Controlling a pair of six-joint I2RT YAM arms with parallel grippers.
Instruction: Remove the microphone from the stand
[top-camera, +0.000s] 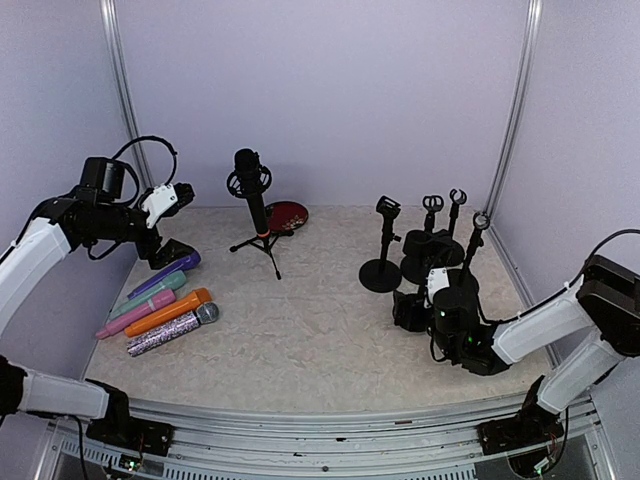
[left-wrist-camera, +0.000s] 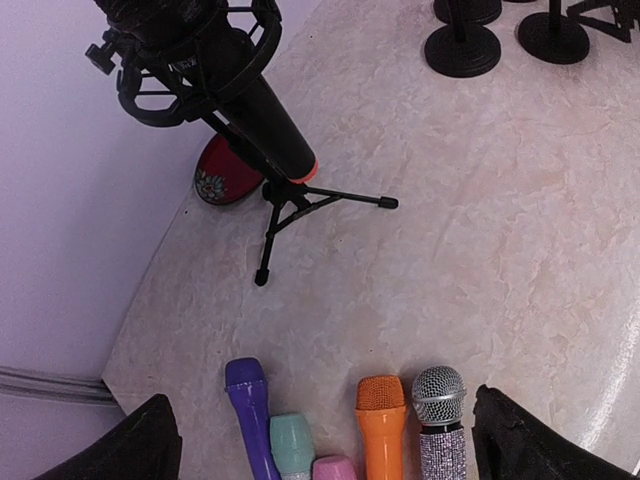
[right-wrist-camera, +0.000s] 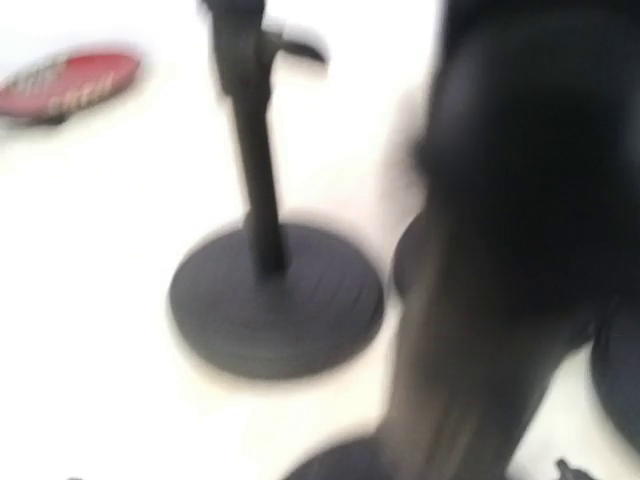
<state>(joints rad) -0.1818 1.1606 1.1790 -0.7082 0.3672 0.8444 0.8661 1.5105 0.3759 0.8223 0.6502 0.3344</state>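
A black microphone (top-camera: 250, 185) sits tilted in a shock mount on a small tripod stand (top-camera: 262, 243) at the back left of the table. In the left wrist view the microphone (left-wrist-camera: 250, 110) and the stand (left-wrist-camera: 290, 200) show at the top. My left gripper (top-camera: 165, 205) hangs left of the stand, apart from it. In its own view the left gripper (left-wrist-camera: 325, 440) is open, with only the table's loose microphones below. My right gripper (top-camera: 425, 290) is low among the empty stands at the right. Its wrist view is blurred and does not show its fingers.
Several loose microphones lie in a row at the left, among them purple (top-camera: 165, 272), orange (top-camera: 170, 311) and silver glitter (top-camera: 175, 329). A red bowl (top-camera: 287, 215) sits behind the tripod. Several empty round-based stands (top-camera: 381, 270) crowd the right side. A dark blurred shape (right-wrist-camera: 500, 200) fills the right wrist view's right half.
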